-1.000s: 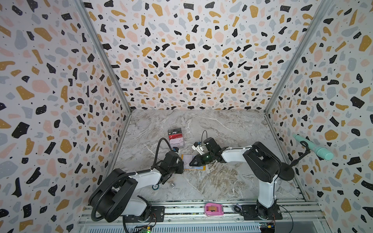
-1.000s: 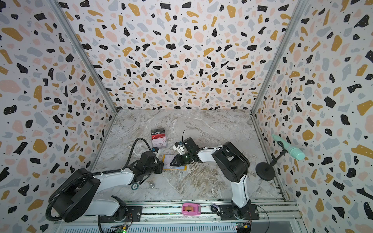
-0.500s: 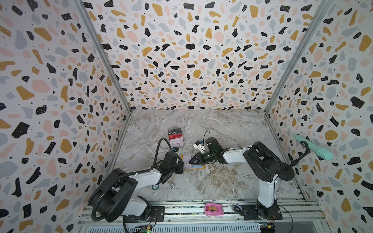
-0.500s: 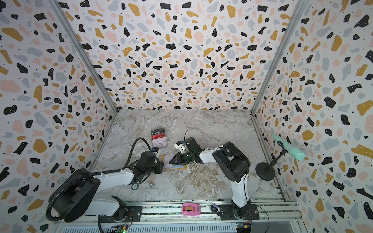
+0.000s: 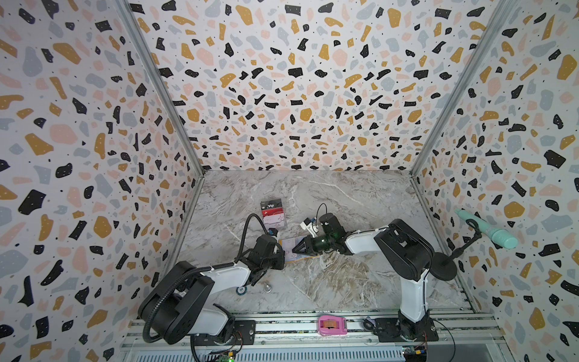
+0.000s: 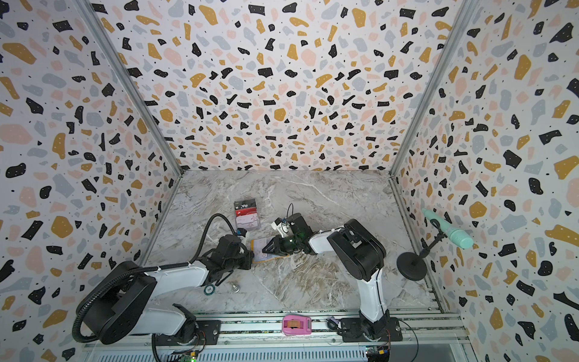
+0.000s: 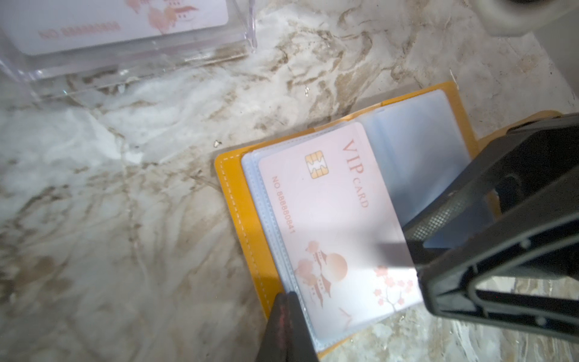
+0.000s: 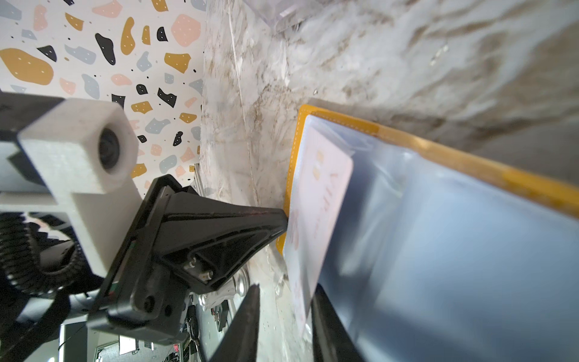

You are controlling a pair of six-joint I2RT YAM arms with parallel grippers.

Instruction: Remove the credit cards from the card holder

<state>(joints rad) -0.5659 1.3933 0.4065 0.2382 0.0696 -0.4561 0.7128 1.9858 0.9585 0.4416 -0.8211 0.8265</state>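
white card (image 7: 332,225) in open yellow holder (image 7: 244,219)

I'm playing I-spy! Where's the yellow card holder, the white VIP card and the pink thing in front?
card holder (image 7: 241,225), left wrist view, its stitched yellow edge.
white VIP card (image 7: 332,219), left wrist view, its plain middle.
pink thing (image 5: 332,326), in a top view, its top.

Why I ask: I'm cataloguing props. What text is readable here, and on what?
"VIP CARD": white card in the card holder.
"NO 888880841": same card, last digits uncertain.
"Vip": black card in the clear stand.
Number on the stand's white card: too blurred to read in full.
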